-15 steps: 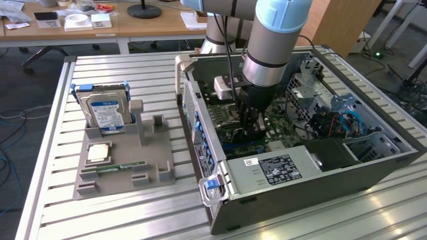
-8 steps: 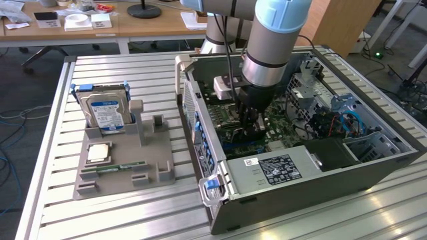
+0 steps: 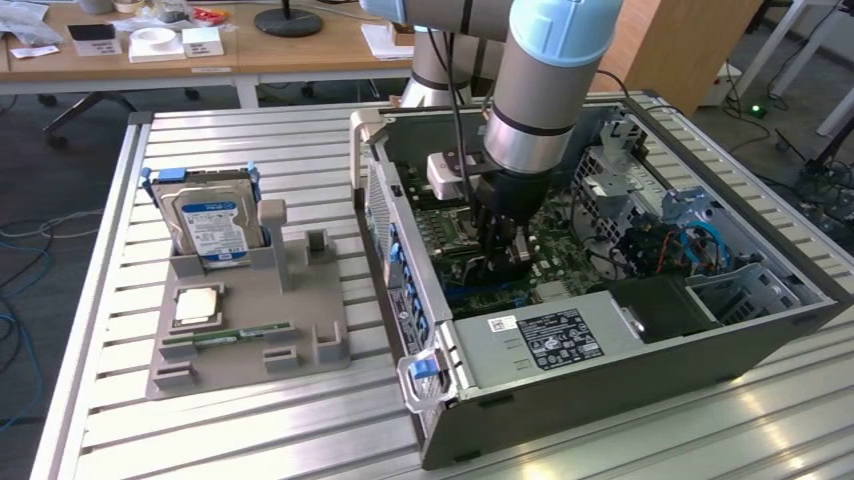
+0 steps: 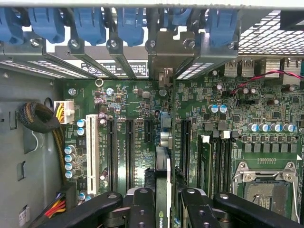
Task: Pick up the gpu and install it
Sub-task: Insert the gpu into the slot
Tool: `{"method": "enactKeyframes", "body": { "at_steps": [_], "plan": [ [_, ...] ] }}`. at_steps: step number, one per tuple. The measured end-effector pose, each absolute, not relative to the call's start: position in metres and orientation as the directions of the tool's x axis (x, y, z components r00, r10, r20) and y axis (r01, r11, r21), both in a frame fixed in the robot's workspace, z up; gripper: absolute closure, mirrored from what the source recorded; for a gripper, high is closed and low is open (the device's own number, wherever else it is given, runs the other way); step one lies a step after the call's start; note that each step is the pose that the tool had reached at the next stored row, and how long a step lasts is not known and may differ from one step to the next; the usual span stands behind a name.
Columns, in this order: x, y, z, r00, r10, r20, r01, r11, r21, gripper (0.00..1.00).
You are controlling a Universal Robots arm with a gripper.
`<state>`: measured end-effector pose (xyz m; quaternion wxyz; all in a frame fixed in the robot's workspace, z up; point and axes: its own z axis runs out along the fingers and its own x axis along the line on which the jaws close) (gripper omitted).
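**One gpu held edge-on over the motherboard**

The gpu (image 4: pixel 163 183) stands on edge inside the computer case (image 3: pixel 601 370). It shows as a narrow strip running from the case's rear wall towards the camera. The gripper (image 4: pixel 167 205) is clamped on it, with two dark fingers (image 4: pixel 142 209), one pressing each face. Whether its lower edge sits in a slot cannot be told.

On the green motherboard (image 4: pixel 137 95), two long black slots and one short one lie between the card and the single white slot (image 4: pixel 92 147). One empty processor socket (image 4: pixel 266 190) lies on the card's other side.

In the exterior view the arm reaches straight down into the open case. To the exterior view's left, on the slatted worktop (image 3: pixel 267 430), one grey holder (image 3: pixel 300 345) carries one hard drive (image 3: pixel 214 230), one processor chip (image 3: pixel 198 305) and one memory stick (image 3: pixel 240 333)
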<state>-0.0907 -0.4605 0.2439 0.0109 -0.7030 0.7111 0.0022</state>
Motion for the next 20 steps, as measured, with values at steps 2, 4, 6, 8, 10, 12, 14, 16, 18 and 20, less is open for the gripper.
{"method": "enactKeyframes", "body": {
  "at_steps": [2, 4, 6, 8, 10, 12, 14, 16, 18, 20],
  "plan": [
    [-0.0908, -0.4605, 0.2438, -0.011, -1.0, -0.018, -1.0, 0.012, -0.012, 0.74],
    [-0.0908, -0.4605, 0.2437, -0.011, -1.0, -0.018, -1.0, 0.012, -0.012, 0.74],
    [-0.0908, -0.4605, 0.2437, -0.011, -1.0, -0.018, -1.0, 0.012, -0.012, 0.74],
    [-0.0909, -0.4605, 0.2437, -0.011, -1.0, -0.019, -1.0, 0.012, -0.012, 0.74],
    [-0.0908, -0.4605, 0.2437, -0.011, -1.0, -0.018, -1.0, 0.012, -0.012, 0.74],
    [-0.0908, -0.4605, 0.2437, -0.011, -1.0, -0.019, -1.0, 0.012, -0.012, 0.74],
    [-0.0908, -0.4605, 0.2437, -0.011, -1.0, -0.019, -1.0, 0.012, -0.012, 0.74],
    [-0.0908, -0.4605, 0.2437, -0.011, -1.0, -0.019, -1.0, 0.012, -0.012, 0.74],
    [-0.0908, -0.4605, 0.2437, -0.011, -1.0, -0.018, -1.0, 0.012, -0.012, 0.74],
    [-0.0908, -0.4605, 0.2434, -0.011, -1.0, -0.018, -1.0, 0.012, -0.012, 0.74]
  ]
}}
